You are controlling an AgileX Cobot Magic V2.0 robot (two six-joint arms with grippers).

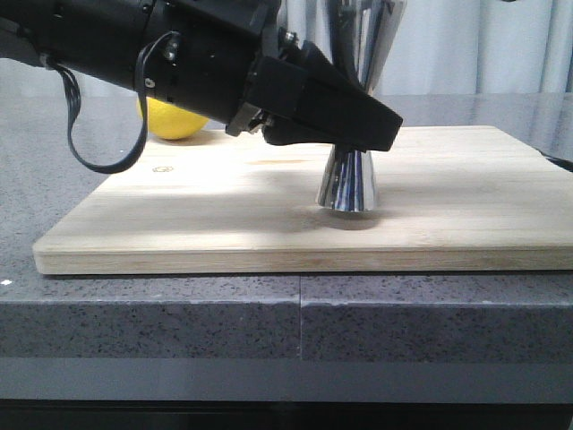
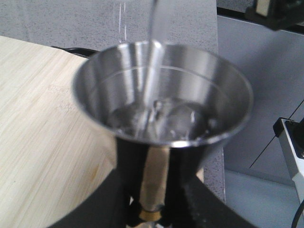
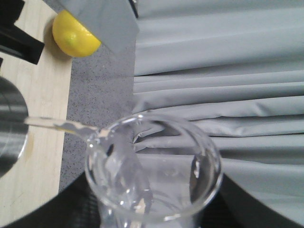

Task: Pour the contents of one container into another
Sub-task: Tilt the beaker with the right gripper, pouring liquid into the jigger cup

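Note:
The steel jigger (image 1: 349, 184) stands on the wooden board (image 1: 197, 224). My left gripper (image 1: 358, 134) is shut on its narrow waist, a black finger on each side of the gold band (image 2: 152, 214). Its upper cup (image 2: 161, 90) holds clear liquid, and a thin stream (image 2: 151, 57) falls into it from above. In the right wrist view the glass beaker (image 3: 152, 171) is tilted, its lip sending a stream (image 3: 57, 126) toward the jigger's rim (image 3: 9, 123). My right gripper (image 3: 152, 221) is shut on the beaker; it does not show in the front view.
A yellow lemon (image 1: 175, 121) lies behind the left arm at the board's far left edge. The board rests on a grey speckled counter (image 1: 295, 322). A grey curtain (image 3: 213, 71) hangs behind. A black cable (image 1: 98, 152) loops under the left arm.

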